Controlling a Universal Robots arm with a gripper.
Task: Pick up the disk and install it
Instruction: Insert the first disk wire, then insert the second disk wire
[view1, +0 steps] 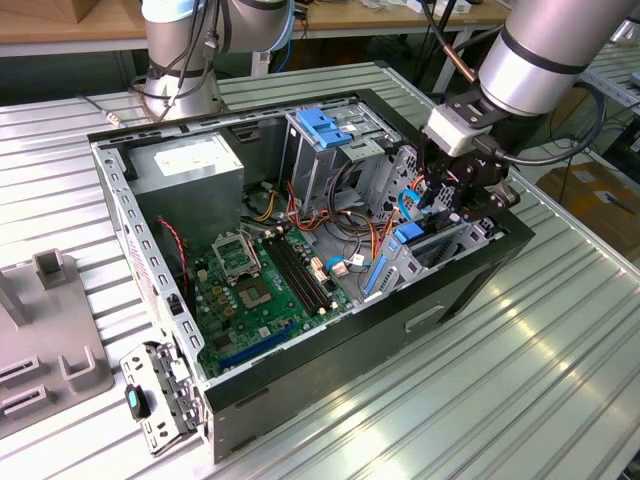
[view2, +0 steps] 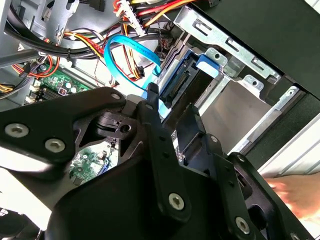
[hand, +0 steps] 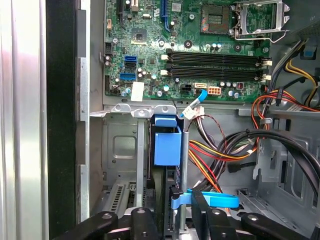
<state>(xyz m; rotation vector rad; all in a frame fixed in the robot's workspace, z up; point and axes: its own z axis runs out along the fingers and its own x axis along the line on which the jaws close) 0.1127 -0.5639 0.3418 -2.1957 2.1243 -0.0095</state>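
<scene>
Toward the exterior view's right, the flat dark disk in its smooth blue plastic carrier stands on edge inside the stamped grey metal bay. The angular black gripper hangs just beside it, spread apart and holding nothing.

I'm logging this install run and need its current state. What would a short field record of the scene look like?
disk: standing on edge in the drive bay, blue tab showing
gripper: at the bay, by the disk's end
computer case: open, lying on the table
motherboard: exposed
cable: light blue, crossing beside the bay
hand: a person's, near the case's outer wall
</scene>
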